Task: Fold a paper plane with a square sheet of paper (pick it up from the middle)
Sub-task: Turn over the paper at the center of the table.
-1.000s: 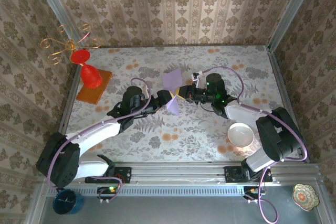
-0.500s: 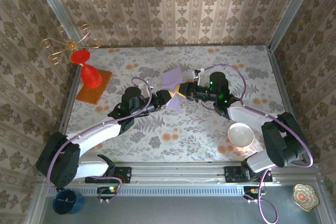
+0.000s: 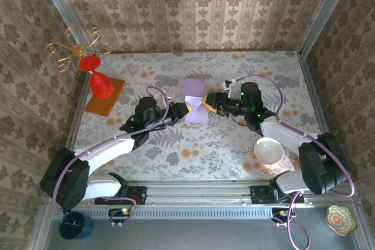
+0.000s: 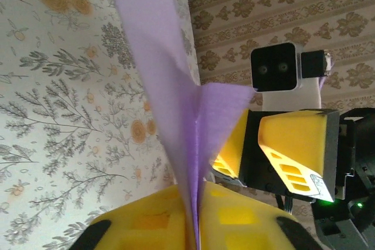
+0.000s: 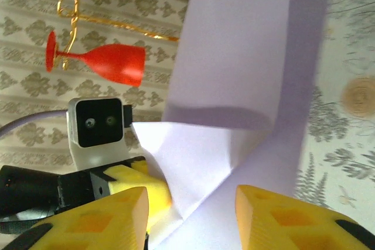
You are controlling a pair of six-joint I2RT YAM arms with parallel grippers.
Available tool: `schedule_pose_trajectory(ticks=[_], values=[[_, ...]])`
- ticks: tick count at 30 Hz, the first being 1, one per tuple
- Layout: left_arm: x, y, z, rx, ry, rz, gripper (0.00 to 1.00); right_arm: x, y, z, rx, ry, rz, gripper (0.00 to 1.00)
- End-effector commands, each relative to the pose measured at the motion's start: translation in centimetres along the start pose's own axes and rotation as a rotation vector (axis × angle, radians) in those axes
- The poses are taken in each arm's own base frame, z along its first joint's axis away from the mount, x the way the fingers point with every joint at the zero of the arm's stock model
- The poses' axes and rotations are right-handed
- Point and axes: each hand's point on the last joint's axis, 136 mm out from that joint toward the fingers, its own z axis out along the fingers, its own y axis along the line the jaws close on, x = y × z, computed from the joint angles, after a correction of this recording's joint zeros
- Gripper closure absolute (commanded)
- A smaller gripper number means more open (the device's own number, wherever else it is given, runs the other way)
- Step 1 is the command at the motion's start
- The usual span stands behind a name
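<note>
My left jaws had just clenched on the part-folded square sheet of paper (image 3: 193,91), held aloft over the desk (image 3: 234,144), while my right jaws let go and stood apart, so the handover for the next crease looked done.

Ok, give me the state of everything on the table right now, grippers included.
Left gripper: shut on the lilac paper.
Right gripper: open, fingers apart beside the paper.
Lilac paper: partly folded, creased, held up by one edge.
Red wine glass: upside down on the orange mat.
White bowl: upright, empty.
</note>
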Motion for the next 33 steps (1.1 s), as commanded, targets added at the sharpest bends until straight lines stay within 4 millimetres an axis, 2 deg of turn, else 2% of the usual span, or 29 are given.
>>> schedule_pose_trajectory(ticks=[1,4,7,11,14,19,23,26,29,33], values=[[-0.2,0.8,0.1,-0.028,0.019,0.030,0.89,-0.2,-1.5,-1.5,0.080,-0.032,-0.014,0.54],[-0.3,2.6,-0.3,-0.128,0.036,0.060,0.91,-0.6,-2.8,-2.5,0.153,-0.061,-0.022,0.51],[-0.4,4.9,-1.4,-0.305,0.063,0.139,0.92,-1.1,-3.7,-3.6,0.238,-0.093,-0.052,0.47],[-1.4,7.4,-4.5,-0.668,0.126,0.332,0.92,-1.9,-4.5,-4.9,0.352,-0.131,-0.109,0.44],[-2.4,8.5,-6.6,-0.921,0.185,0.477,0.92,-2.4,-5.1,-5.4,0.413,-0.151,-0.131,0.43],[-4.4,8.7,-7.8,-1.229,0.230,0.666,0.93,-3.1,-5.6,-6.0,0.465,-0.168,-0.133,0.43],[-5.4,8.4,-6.8,-1.409,0.242,0.791,0.93,-3.5,-6.7,-7.4,0.521,-0.202,-0.123,0.42],[-5.2,8.5,-5.1,-1.492,0.261,0.860,0.93,-3.9,-7.9,-9.0,0.563,-0.242,-0.085,0.42],[-3.9,9.5,-2.4,-1.487,0.315,0.888,0.93,-4.1,-8.9,-10.4,0.593,-0.288,-0.059,0.42],[-0.4,12.1,1.7,-1.347,0.393,0.803,0.90,-3.9,-9.9,-11.6,0.630,-0.309,-0.040,0.41]])
